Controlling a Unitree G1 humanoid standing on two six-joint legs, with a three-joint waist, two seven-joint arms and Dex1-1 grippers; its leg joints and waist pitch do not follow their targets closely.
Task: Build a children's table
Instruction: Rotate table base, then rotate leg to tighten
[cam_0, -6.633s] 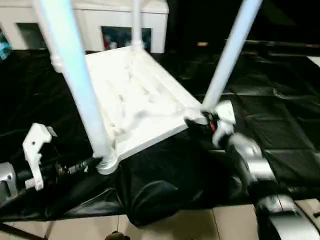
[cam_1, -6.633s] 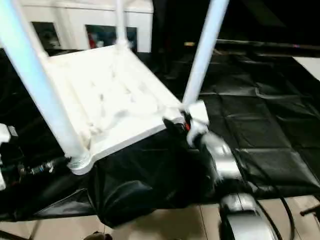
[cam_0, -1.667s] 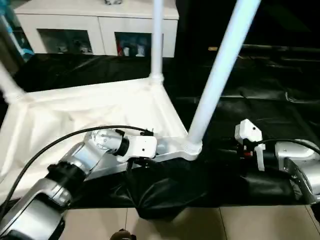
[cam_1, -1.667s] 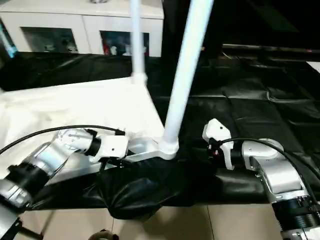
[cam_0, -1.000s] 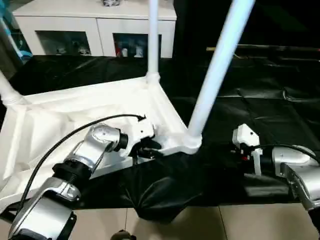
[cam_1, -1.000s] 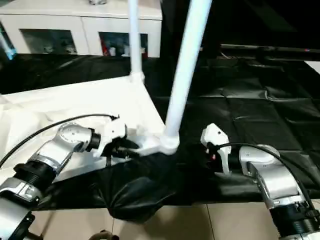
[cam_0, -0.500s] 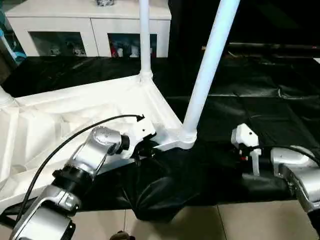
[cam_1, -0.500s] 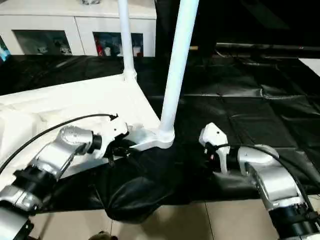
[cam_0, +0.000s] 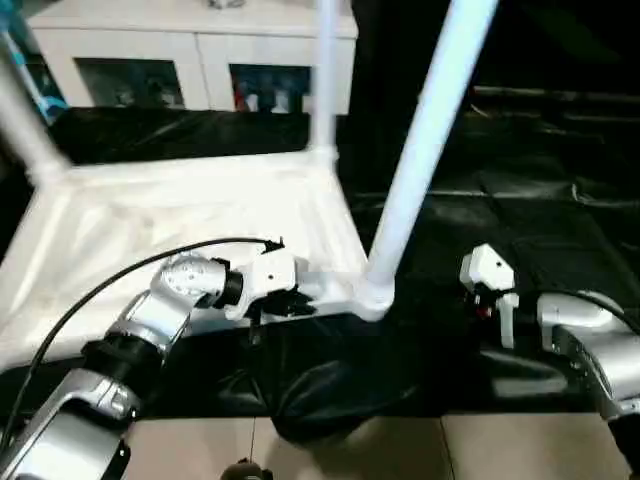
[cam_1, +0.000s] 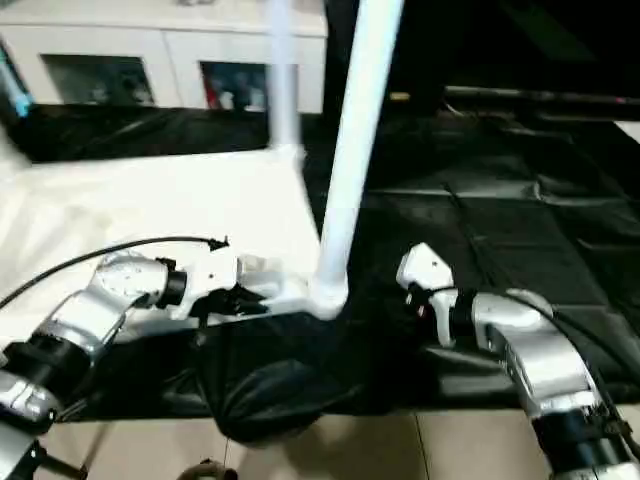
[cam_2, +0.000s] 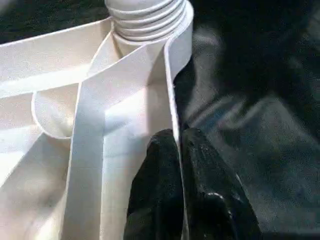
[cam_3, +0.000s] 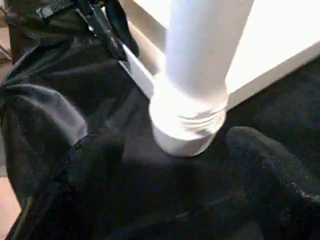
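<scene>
Left wrist view shows the left claw (cam_2: 176, 150) pinching the thin edge wall of the upside-down tabletop (cam_0: 190, 215), one black finger on each side, just beside the corner socket where the near leg (cam_0: 420, 150) stands upright. The right claw (cam_3: 165, 165) hangs near that socket with its fingers spread. Black sheeting (cam_0: 540, 200) covers the work surface; pale floor tiles (cam_0: 400, 445) show below. A white cabinet (cam_0: 190, 60) with glass doors stands behind.

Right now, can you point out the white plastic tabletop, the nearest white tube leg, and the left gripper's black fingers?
white plastic tabletop (cam_0: 180, 215): left eye view, ribbed underside.
nearest white tube leg (cam_0: 420, 150): left eye view, mid-shaft.
left gripper (cam_2: 179, 145): left wrist view, fingertips pinching the tabletop's rim wall.
</scene>
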